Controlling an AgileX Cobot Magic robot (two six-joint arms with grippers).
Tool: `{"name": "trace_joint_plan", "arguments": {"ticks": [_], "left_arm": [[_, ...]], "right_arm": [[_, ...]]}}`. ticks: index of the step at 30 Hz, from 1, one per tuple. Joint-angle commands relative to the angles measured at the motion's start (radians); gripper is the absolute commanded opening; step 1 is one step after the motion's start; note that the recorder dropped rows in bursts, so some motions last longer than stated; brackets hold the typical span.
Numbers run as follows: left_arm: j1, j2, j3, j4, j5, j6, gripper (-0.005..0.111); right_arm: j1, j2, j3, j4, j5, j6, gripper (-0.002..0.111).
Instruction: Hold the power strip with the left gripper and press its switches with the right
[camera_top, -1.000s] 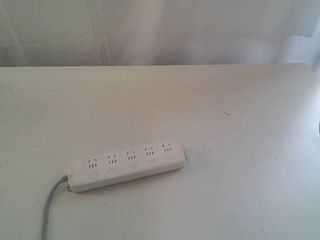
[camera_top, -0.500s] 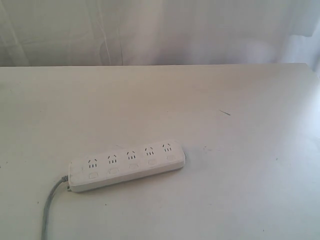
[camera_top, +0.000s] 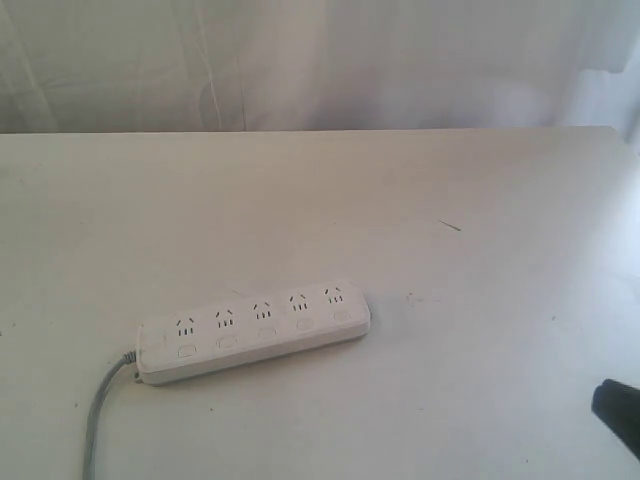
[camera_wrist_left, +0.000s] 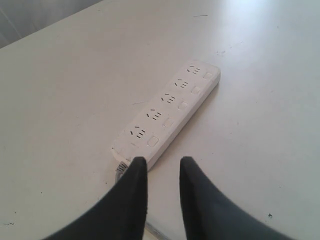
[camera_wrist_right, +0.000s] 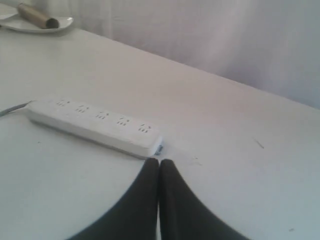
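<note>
The white power strip (camera_top: 255, 330) lies flat on the table, its grey cord (camera_top: 100, 410) running off the left end toward the front edge. Its switches (camera_top: 265, 332) form a row along the near side, one under each socket group. In the left wrist view the power strip (camera_wrist_left: 170, 112) lies ahead of my left gripper (camera_wrist_left: 162, 165), which is open with nothing between its fingers, above the cord end. My right gripper (camera_wrist_right: 159, 165) is shut and empty, short of the power strip (camera_wrist_right: 95, 125). A black tip of the right gripper (camera_top: 618, 408) shows at the lower right edge.
The white table (camera_top: 420, 200) ends at a pale curtain (camera_top: 320, 60) behind it. In the right wrist view a white plate (camera_wrist_right: 37, 25) bearing a brown cylinder (camera_wrist_right: 37, 16) sits at the far corner. A small dark mark (camera_top: 450, 225) lies right of the strip.
The right gripper's black tip has come into the exterior view at the lower right edge. The power strip has not moved.
</note>
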Motion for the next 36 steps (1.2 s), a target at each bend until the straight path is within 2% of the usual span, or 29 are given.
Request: {"name": "trace_joint_plan", "arguments": {"ticks": [1,6,19,27,36], "left_arm": [[0.003,-0.007,0.005,-0.013,0.001,-0.001,0.029],[0.003,-0.007,0.005,-0.013,0.001,-0.001,0.029],[0.003,-0.007,0.005,-0.013,0.001,-0.001,0.029],[0.003,-0.007,0.005,-0.013,0.001,-0.001,0.029],[0.003,-0.007,0.005,-0.013,0.003,-0.001,0.029]], "right_arm": [[-0.002,-0.006,0.041,0.293,-0.068,-0.299,0.000],[-0.002,-0.006,0.096,0.346,-0.220,-0.332,0.000],[-0.011,-0.006,0.096,0.338,-0.080,-0.245,0.000],[-0.242,-0.006,0.096,0.333,-0.049,-0.241,0.000],[-0.398,-0.006,0.096,0.331,-0.040,-0.238,0.000]]}}
